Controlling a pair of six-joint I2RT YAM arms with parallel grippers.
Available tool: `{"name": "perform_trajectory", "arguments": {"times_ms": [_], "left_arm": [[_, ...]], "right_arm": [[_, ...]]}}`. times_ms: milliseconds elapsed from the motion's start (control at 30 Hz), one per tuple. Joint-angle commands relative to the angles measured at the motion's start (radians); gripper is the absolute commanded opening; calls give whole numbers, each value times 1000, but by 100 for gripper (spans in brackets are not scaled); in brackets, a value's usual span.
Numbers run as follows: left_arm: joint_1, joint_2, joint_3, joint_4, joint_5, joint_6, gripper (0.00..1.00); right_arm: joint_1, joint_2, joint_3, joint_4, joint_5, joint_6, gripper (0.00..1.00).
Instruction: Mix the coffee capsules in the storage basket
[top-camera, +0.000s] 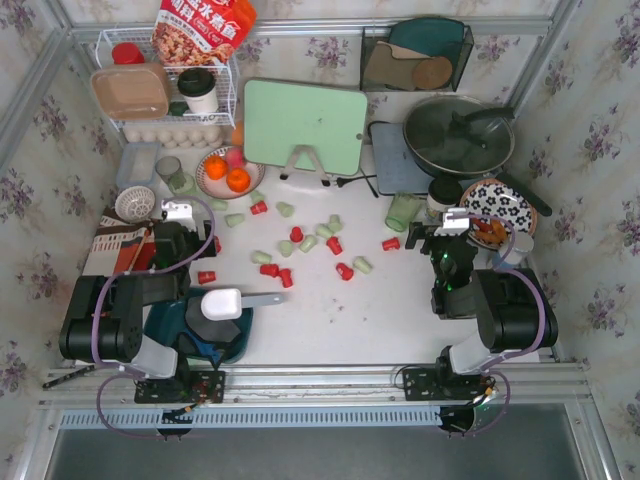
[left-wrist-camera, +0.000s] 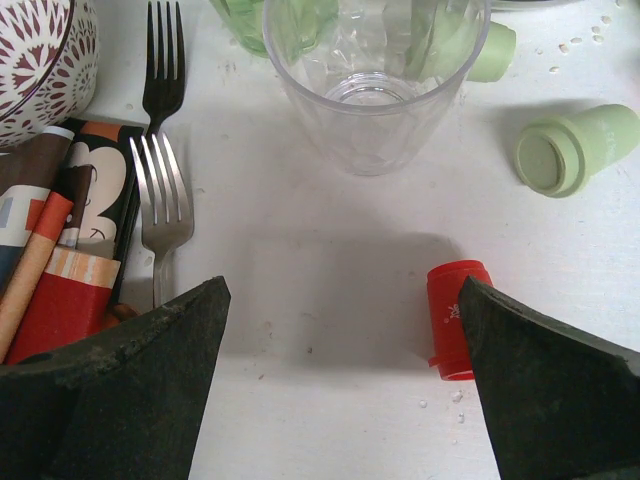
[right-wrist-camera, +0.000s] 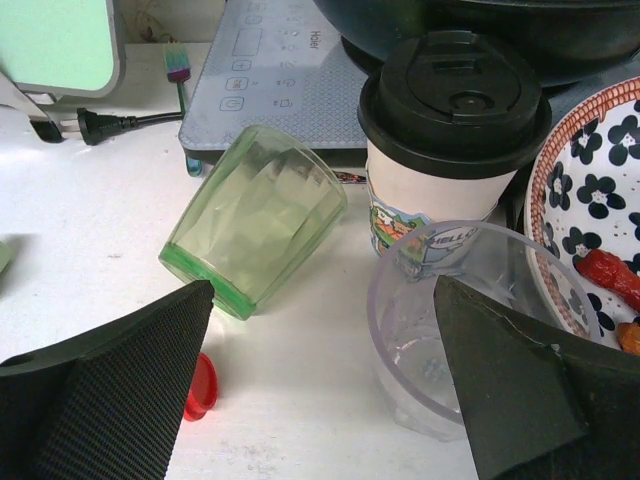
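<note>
The storage basket (top-camera: 232, 340) sits nearest, at seven o'clock, partly hidden under the left arm. The left gripper (left-wrist-camera: 342, 292) gapes wide, a red capsule (left-wrist-camera: 452, 318) at its three o'clock. The right gripper (right-wrist-camera: 322, 290) is likewise agape. The coffee capsules (top-camera: 296, 234) lie strewn mid-table. Gathering looks to be the step in hand, so the next move calls for centring on that capsule and closing.

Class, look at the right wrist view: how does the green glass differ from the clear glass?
The green glass is tinted and faceted; the clear glass is colourless and smooth. The green glass lies tipped over; the clear glass stands upright. Both are empty tumblers.
</note>
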Motion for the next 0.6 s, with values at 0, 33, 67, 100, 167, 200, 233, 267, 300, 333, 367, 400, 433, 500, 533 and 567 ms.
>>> {"name": "perform_trajectory", "arguments": {"times_ms": [0,33,67,100,167,200,233,267,300,333,367,400,433,500,533,567], "left_arm": [[0,-5,1,24,4,-11,100],[0,-5,1,24,4,-10,100],[0,-6,1,24,4,-11,100],[0,-5,1,24,4,-10,100],[0,-5,1,24,4,-10,100],[0,-5,1,24,4,-11,100],[0,-5,1,24,4,-10,100],[0,-6,1,24,4,-10,100],[0,-6,1,24,4,-11,100],[0,-6,1,24,4,-11,100],[0,-5,1,24,4,-10,100],[0,-5,1,24,4,-10,100],[0,-6,1,24,3,-10,100],[0,-6,1,24,4,-10,100],[0,-6,1,24,4,-10,100],[0,-5,1,24,4,-9,100]], "right_arm": [[0,-2,-6,14,7,10,100],[1,-3,-6,13,6,10,100],[0,-2,-6,13,6,10,100],[0,-3,-6,14,6,10,100],[0,-2,-7,13,6,10,100],[0,-4,-8,16,7,9,100],[0,-4,-9,16,10,9,100],[2,-3,-8,17,11,7,100],[3,-4,-8,16,14,7,100],[3,-4,-8,16,14,7,100],[3,-3,-7,16,13,7,100],[3,-2,-7,16,13,7,100],[3,-2,-7,16,12,8,100],[3,-2,-7,16,12,9,100],[3,-3,-7,16,11,9,100],[3,-3,-7,15,11,9,100]]}}
